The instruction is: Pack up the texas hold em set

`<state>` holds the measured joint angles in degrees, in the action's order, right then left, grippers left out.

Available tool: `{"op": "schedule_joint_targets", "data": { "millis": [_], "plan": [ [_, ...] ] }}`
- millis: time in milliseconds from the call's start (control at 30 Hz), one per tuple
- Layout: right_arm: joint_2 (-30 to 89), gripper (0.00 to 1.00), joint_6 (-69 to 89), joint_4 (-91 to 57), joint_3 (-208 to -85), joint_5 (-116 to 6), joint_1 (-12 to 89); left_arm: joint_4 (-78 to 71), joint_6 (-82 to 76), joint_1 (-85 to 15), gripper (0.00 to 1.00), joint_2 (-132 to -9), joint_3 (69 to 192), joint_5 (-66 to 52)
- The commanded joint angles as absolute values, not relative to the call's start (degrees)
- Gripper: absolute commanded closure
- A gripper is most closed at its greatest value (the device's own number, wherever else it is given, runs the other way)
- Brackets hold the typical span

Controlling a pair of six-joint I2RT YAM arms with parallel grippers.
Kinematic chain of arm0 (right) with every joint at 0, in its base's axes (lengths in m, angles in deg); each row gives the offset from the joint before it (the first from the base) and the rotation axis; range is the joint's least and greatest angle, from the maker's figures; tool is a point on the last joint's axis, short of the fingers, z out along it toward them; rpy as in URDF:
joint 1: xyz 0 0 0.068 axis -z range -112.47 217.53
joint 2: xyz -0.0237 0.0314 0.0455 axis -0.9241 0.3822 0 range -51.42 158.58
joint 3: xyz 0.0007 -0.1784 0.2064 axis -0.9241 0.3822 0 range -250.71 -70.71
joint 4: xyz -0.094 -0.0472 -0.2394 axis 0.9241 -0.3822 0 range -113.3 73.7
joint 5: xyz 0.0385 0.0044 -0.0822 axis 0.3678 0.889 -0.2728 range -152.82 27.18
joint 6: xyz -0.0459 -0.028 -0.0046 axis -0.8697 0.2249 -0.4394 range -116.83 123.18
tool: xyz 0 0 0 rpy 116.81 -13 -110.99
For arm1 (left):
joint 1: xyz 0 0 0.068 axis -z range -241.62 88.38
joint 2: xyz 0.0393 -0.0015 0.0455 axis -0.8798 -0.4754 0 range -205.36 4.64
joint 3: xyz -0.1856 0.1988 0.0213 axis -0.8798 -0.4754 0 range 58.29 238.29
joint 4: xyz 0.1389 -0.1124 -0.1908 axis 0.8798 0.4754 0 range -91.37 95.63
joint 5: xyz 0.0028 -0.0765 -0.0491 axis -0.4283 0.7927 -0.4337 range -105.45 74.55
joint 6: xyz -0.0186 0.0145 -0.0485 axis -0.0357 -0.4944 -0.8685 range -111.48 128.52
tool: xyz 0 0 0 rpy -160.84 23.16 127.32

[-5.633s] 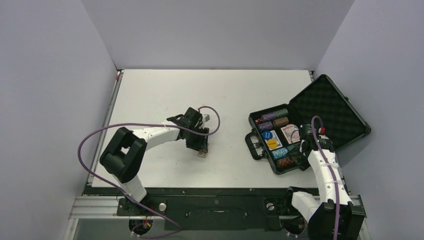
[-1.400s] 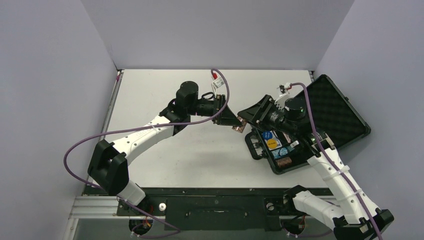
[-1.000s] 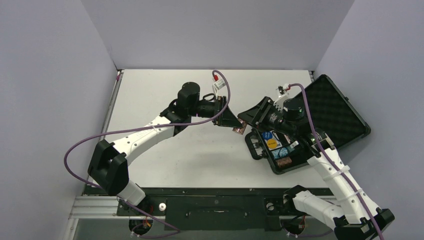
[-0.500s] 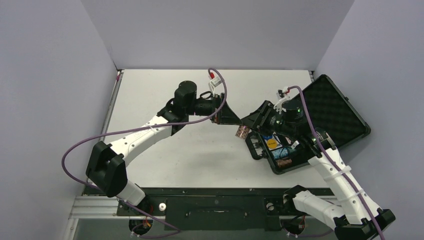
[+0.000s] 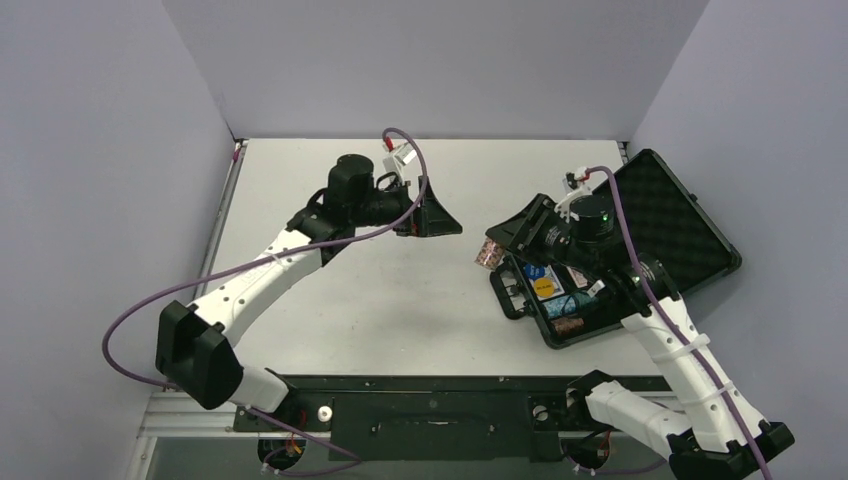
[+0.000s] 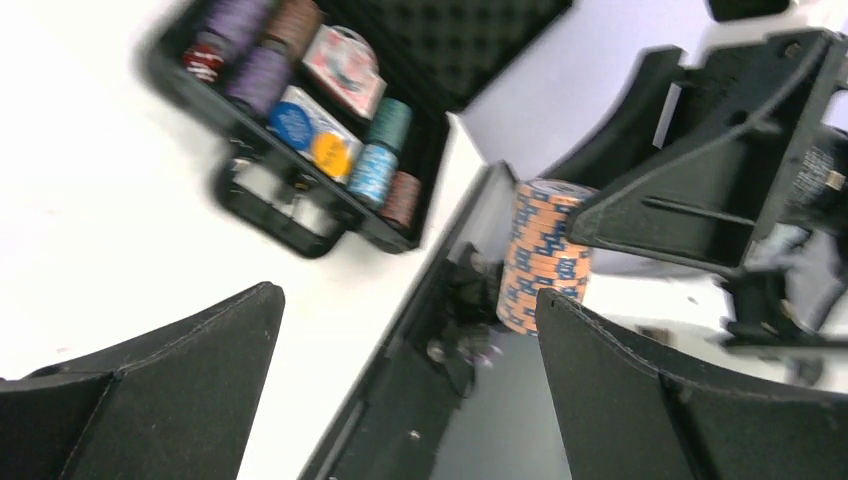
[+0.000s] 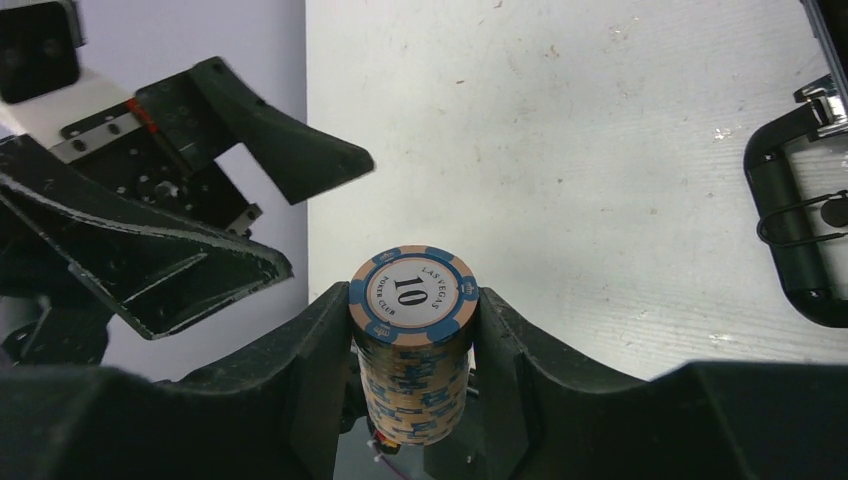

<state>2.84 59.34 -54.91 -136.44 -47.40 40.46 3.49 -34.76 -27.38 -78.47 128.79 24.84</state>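
Note:
A stack of orange-and-blue poker chips (image 7: 412, 340) sits upright between the fingers of my right gripper (image 7: 412, 300), which is shut on it. From above, the stack (image 5: 489, 253) hangs over the table just left of the open black case (image 5: 660, 215). My left gripper (image 5: 440, 222) is open and empty, a short way left of the stack. In the left wrist view the stack (image 6: 540, 255) shows beyond the open left gripper (image 6: 405, 300). The case (image 6: 190, 80) holds chip stacks (image 6: 385, 140), a blue disc (image 6: 292, 120), a yellow disc (image 6: 330, 150) and a card deck (image 6: 340, 60).
The case's handle (image 5: 505, 290) faces the table's middle, and its foam-lined lid leans against the right wall. Purple cables (image 5: 200, 285) loop off both arms. Grey walls close in the white table (image 5: 330, 320) on three sides.
My left gripper has opened, let go of the chip stack and drawn back to the left. The right gripper keeps the stack and has shifted slightly toward the case.

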Motion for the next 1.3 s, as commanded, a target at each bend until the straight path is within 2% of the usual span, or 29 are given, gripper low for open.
{"op": "schedule_joint_targets", "data": {
  "millis": [0, 100, 167, 333, 600, 833, 1167, 1267],
  "plan": [
    [2.4, 1.0, 59.8, -53.16, -139.16, -50.76, 40.27, 19.57, -20.4, -27.65, 0.04, -71.82, 133.85, 1.39],
    [2.03, 1.0, 59.78, -53.48, -138.55, -52.21, 40.28, 18.93, -22.76, -30.57, 0.04, -67.77, 128.54, -9.13],
    [1.84, 1.0, 59.88, -53.55, -138.13, -52.81, 40.35, 13.99, -24.44, -35.85, 0.04, -65.4, 123.02, -3.77],
    [0.82, 1.0, 60.05, -56.83, -138.07, -57.2, 40.77, 14.7, -29.38, -40.91, 0.04, -64.68, 120.44, -3.55],
    [0.71, 1.0, 61.46, -63.9, -135.75, -60.32, 43.6, 23.36, -20.58, -38.41, 0.04, -63.04, 119.55, -14.24],
    [-1.86, 1.0, 62.07, -68.65, -131.68, -60.55, 52.35, 27.52, -17.65, -36.97, 0.04, -59.13, 115.3, -19.87],
    [-2.35, 1.0, 58.01, -77.81, -131.49, -67.06, 59.95, 37.61, -20.39, -32.84, 0.04, -57.05, 114.98, -36.54],
    [-2.59, 1.0, 56.41, -80.05, -131.99, -69.89, 63.04, 38.31, -18.91, -30.51, 0.04, -56.1, 114.82, -38.19]
  ]
}}
